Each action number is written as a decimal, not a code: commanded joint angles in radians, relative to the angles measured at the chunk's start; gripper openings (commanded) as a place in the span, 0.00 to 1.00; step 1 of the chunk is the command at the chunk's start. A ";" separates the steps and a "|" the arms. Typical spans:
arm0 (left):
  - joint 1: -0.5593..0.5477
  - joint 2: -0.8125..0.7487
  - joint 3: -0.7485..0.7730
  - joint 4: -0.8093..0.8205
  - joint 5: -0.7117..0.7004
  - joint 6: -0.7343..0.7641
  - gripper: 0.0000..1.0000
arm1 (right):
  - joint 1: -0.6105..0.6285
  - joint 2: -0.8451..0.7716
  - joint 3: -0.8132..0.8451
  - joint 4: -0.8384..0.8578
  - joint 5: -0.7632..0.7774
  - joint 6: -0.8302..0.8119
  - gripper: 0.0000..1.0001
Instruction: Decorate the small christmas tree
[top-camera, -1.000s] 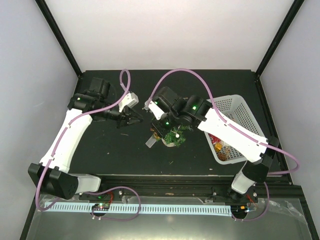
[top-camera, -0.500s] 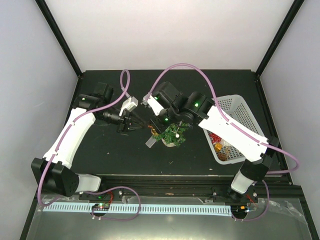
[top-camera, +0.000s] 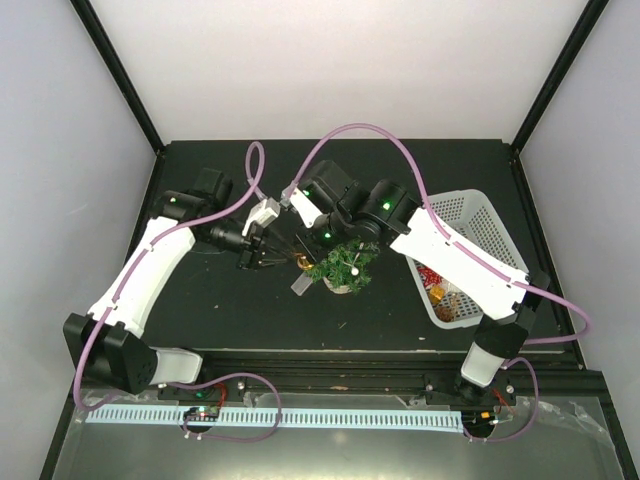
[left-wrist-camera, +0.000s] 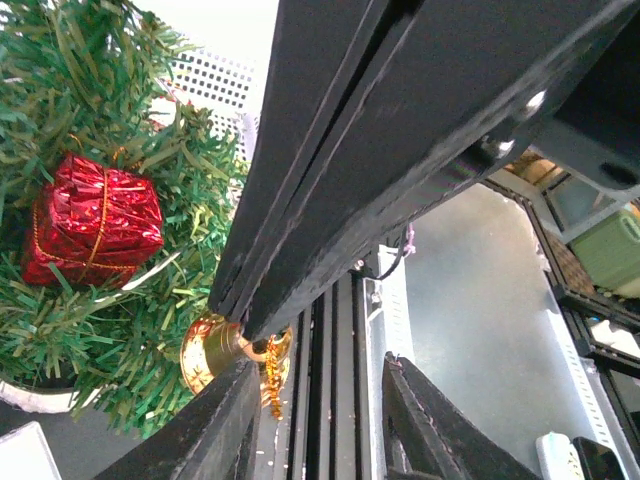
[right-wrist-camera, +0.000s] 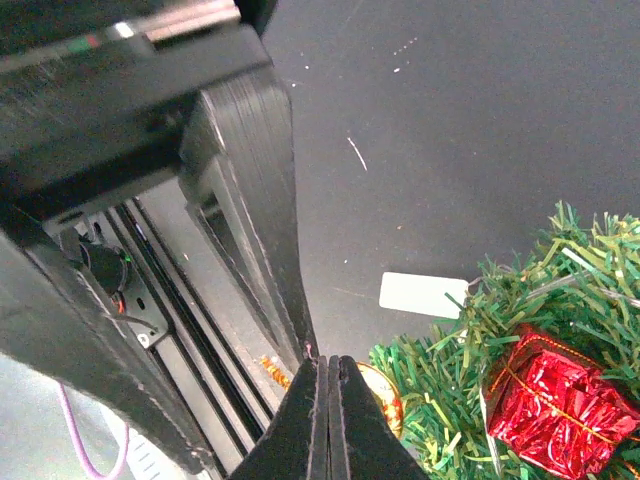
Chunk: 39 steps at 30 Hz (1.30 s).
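Left gripper (top-camera: 262, 258) has moved in to the small christmas tree (top-camera: 343, 266) at table centre, jaws parting; the gold bell (left-wrist-camera: 212, 350) hangs at the tree's 9 o'clock edge, not yet released. Right gripper (right-wrist-camera: 328, 420) is clenched, holding the gold bell by its string, beside the red gift box (right-wrist-camera: 556, 405) on the branches.

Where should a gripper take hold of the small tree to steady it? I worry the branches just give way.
Probably the cream-white base pot of the small christmas tree, low and from the near side: it looks round and firm, while the needles above are soft and carry a red gift box.
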 joint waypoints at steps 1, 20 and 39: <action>-0.011 -0.007 -0.021 0.026 0.024 0.017 0.36 | 0.005 0.005 0.035 -0.010 -0.004 0.009 0.01; -0.024 -0.017 -0.041 0.085 0.027 -0.034 0.28 | 0.011 0.011 0.055 -0.025 -0.028 0.020 0.01; -0.044 -0.016 -0.040 0.078 0.032 -0.015 0.02 | 0.017 0.018 0.067 -0.041 -0.021 0.025 0.01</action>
